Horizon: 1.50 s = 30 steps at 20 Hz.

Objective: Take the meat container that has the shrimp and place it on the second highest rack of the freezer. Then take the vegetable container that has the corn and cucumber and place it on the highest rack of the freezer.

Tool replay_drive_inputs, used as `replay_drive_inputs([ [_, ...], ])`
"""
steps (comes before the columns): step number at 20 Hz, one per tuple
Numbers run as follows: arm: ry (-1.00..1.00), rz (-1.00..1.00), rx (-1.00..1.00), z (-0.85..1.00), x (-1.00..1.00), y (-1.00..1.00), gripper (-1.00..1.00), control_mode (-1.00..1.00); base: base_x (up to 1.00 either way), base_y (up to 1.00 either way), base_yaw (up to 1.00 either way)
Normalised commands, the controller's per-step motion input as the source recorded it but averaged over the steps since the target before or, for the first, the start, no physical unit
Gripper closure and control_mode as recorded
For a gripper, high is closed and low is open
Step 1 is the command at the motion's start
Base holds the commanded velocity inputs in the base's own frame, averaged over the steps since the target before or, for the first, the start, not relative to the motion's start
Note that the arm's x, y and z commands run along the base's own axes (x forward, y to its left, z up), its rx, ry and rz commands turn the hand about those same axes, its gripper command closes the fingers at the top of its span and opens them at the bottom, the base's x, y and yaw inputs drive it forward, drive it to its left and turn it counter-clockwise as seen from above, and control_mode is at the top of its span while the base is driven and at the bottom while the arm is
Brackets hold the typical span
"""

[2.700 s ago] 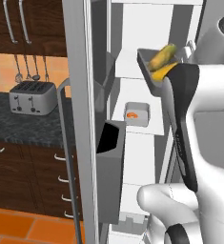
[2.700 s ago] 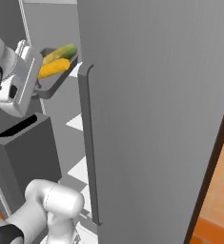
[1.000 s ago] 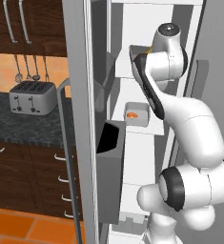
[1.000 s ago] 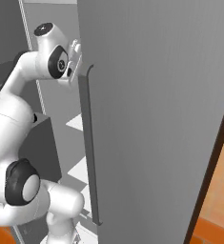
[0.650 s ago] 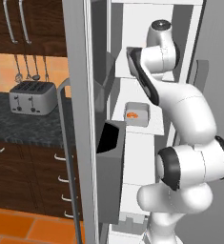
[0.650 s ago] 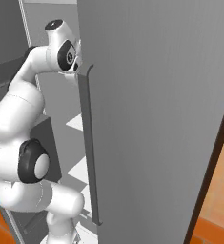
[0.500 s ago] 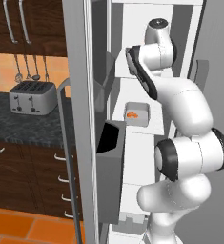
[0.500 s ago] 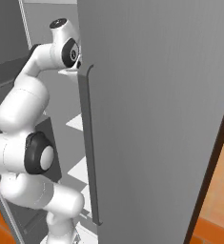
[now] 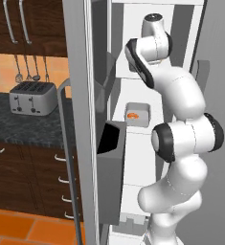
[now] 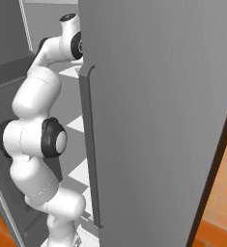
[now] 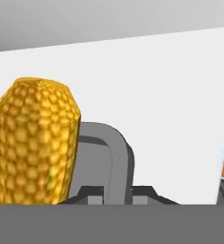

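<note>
Corn: the bright yellow kernelled corn cob (image 11: 36,143) stands large at the left of the hand view, lying in the grey rounded-rim vegetable container (image 11: 114,157), close in front of the hand camera.

Gripper: the two small dark finger tips (image 11: 87,194) rise at the bottom of the hand view, right against the container's grey rim, just right of the cob. The jaws are pressed nearly together; the rim sits between them, so they look to be pinching that rim.

Arm: the white Franka Panda arm (image 9: 178,139) reaches up into the top of the tall grey steel freezer (image 10: 153,120), its wrist at the level of the upper white shelves.

Meat container: a small white tray with the curled orange-and-white shrimp (image 9: 132,115) sits on a white shelf (image 9: 133,125) inside the cabinet, lower than the wrist and well apart from the gripper.

Change: 2.7 seconds ago the tray with the cob and a green vegetable was held out in front of the cabinet; now the arm has carried it inside, folding taller and narrower.

Surroundings: a silver four-slot toaster (image 9: 32,97) stands on the dark speckled counter (image 9: 25,127) to the left.

Writing: no readable labels.
</note>
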Motion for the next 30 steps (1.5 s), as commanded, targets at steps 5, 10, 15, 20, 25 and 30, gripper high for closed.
replay_drive_inputs([
  [5,0.01,0.0,-0.07,-0.43,0.35,0.0,1.0,-1.0,0.0,0.0,0.0],
  [10,0.0,0.0,-0.03,-0.14,0.16,0.0,1.0,-1.0,0.0,0.0,0.0],
  [15,0.0,0.0,0.0,0.0,0.0,0.0,-1.0,-1.0,0.0,0.0,0.0],
  [20,0.0,0.0,0.0,0.0,0.0,0.0,-1.0,-1.0,0.0,0.0,0.0],
  [25,0.0,0.0,0.0,0.0,0.0,0.0,-1.0,-1.0,0.0,0.0,0.0],
  [30,-0.2,0.0,0.01,0.02,-0.69,-0.12,-1.0,-1.0,0.0,0.0,0.0],
])
